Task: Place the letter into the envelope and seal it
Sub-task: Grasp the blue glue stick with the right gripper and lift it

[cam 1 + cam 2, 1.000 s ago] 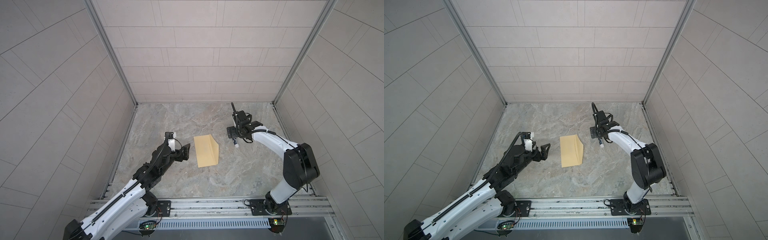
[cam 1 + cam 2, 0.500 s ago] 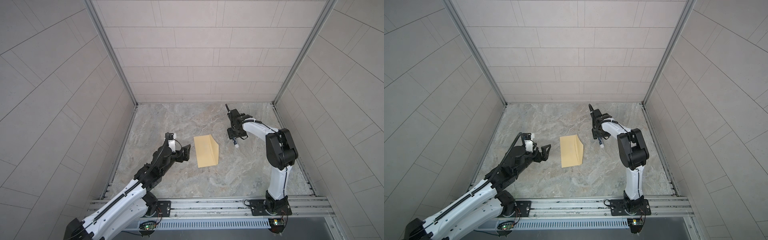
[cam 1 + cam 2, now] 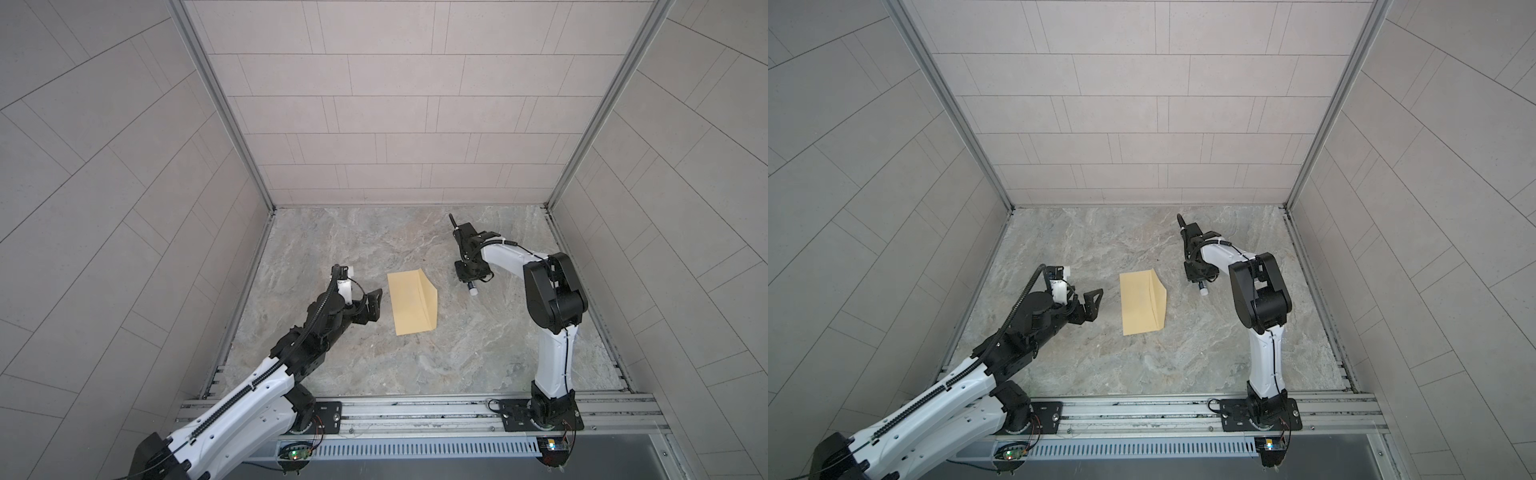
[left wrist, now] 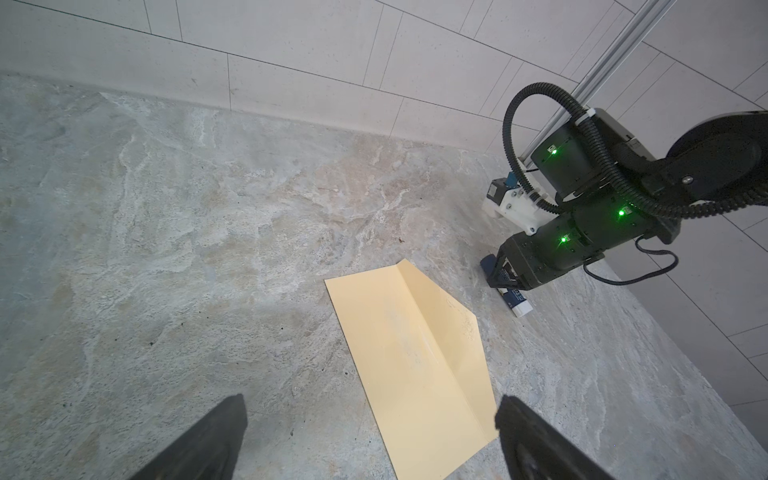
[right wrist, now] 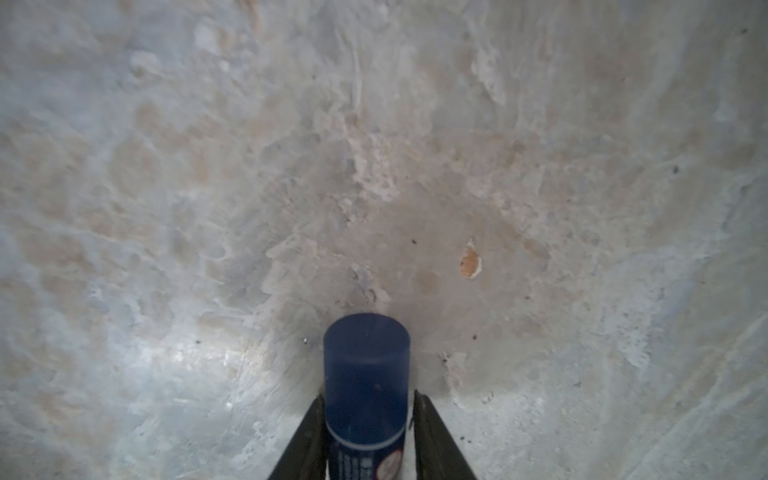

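Lying flat on the table (image 3: 332,249), the envelope (image 3: 411,302) sits between both arms, flap open. The left claw (image 4: 370,400) gapes wide beside it. The right claw (image 5: 368,397) squeezes a blue glue stick (image 5: 365,357).

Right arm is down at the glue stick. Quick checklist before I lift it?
1. Right gripper straddles the glue stick: ok.
2. Firm grip on it: cannot tell.
3. Cap removed for gluing: not ok, the blue cap looks on.
4. Envelope lying flat, flap open: ok.
5. Letter inside envelope: cannot tell, no letter in view.
6. Left gripper open, beside the envelope and not touching it: ok.
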{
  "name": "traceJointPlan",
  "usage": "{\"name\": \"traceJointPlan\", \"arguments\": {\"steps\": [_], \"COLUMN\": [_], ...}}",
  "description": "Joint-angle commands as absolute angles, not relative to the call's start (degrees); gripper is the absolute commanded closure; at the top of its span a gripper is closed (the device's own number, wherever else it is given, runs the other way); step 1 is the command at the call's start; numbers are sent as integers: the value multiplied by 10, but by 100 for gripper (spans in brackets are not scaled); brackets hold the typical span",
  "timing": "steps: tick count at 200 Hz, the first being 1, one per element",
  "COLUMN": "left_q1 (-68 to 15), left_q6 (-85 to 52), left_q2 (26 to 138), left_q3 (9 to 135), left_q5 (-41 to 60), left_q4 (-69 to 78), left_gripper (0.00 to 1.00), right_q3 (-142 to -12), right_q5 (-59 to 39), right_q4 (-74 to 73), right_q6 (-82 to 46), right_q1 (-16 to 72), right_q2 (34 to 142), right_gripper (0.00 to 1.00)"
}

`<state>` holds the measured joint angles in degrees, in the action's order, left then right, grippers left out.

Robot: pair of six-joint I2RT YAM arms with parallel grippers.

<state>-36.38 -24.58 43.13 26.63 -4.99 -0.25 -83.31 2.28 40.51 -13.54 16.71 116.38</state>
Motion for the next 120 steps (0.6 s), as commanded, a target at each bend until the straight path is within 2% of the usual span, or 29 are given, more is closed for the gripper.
{"name": "traceJointPlan", "arguments": {"steps": [1,57,85,120], "left_q1": [-360,-361,-360,-361], "left_q6": [-245,-239,-235,-214], "left_q2": [434,435,424,382], "left_q3": [258,260,261,259], "left_q5": [-50,-41,-27,12], "left_q4": [12,11,14,37], "left_gripper": [0,0,0,0], "right_q3": [-835,-818,-793,-730], "right_q5": [17,-8,-30,-104], "right_q4": [415,394,366,294], "right_q6": [-136,-140,-143,-148], "right_q1": [163,163,163,163], "right_q2": [1177,1154,1100,992], "right_gripper": [71,80,84,87]}}
